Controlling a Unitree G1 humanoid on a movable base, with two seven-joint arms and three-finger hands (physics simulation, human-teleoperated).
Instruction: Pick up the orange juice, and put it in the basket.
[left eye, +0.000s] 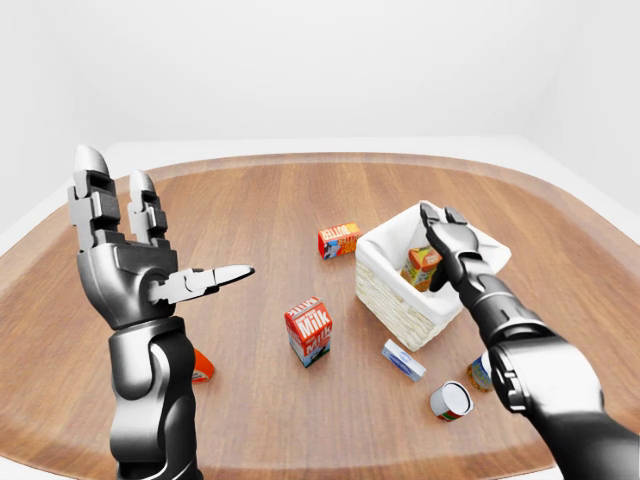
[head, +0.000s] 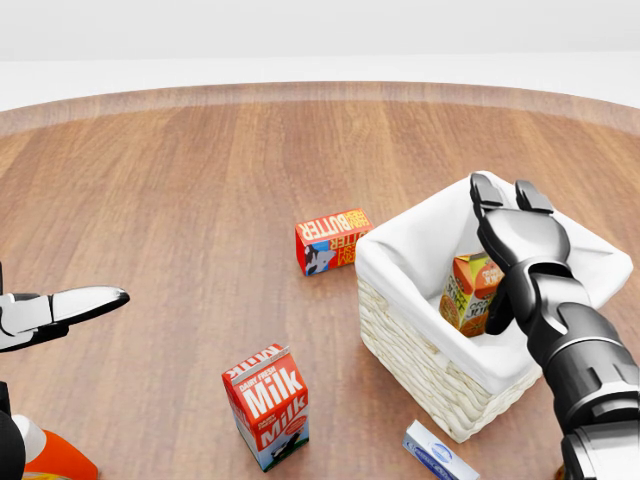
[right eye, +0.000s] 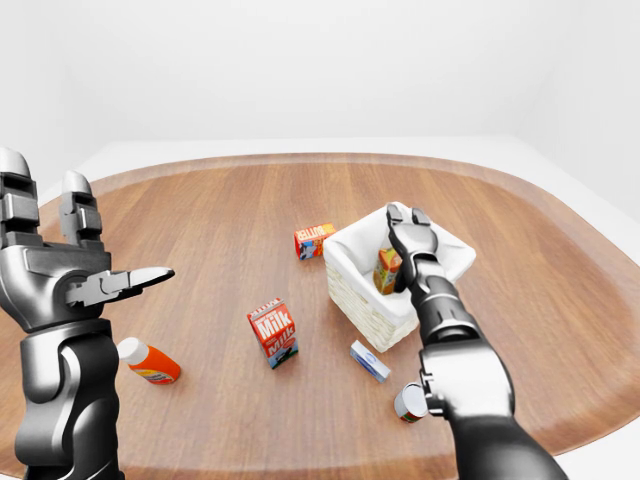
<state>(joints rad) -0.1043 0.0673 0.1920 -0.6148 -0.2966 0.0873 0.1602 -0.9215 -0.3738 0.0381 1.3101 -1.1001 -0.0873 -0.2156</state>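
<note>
The right hand (head: 512, 235) is released, its fingers (head: 486, 195) spread above the basket (head: 400, 320) and apart from the juice (head: 470, 290), which leans tilted inside against the white lining, just left of the hand. The one basket sits on the right part of the rectangular wooden table (head: 200, 180). The left hand (left eye: 130, 260) is raised well to the left, fingers open, grasping nothing.

Around the basket lie single items: one butter box (head: 332, 240) just to its far left, one milk carton (head: 267, 405) standing nearer and left, one small blue box (head: 435, 455) flat by its near corner. In the eye views two cans (left eye: 452, 402) lie near the right arm, and one orange bottle (right eye: 150, 362) lies on its side at the left. Nothing stands between the hand and the basket.
</note>
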